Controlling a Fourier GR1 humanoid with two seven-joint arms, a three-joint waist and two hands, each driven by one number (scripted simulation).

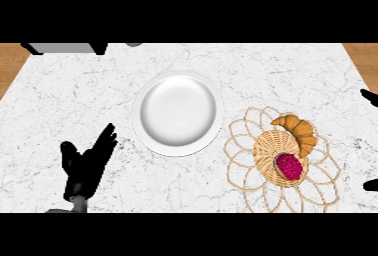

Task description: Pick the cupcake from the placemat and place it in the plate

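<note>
Currently cupcake [289, 166] sits on woven placemat [280, 160], well apart from left hand [85, 162], fingers straight, holding nothing.

A home kitchen or dining spot, by the look of it. A white marble-veined counter [74, 90] fills the view, with wooden flooring [15, 62] showing at ten and two o'clock. A white plate [179, 112] sits near centre, and at four o'clock a woven wicker placemat [255, 192] carries a croissant [299, 131] and what may be a cupcake [289, 165].
</note>
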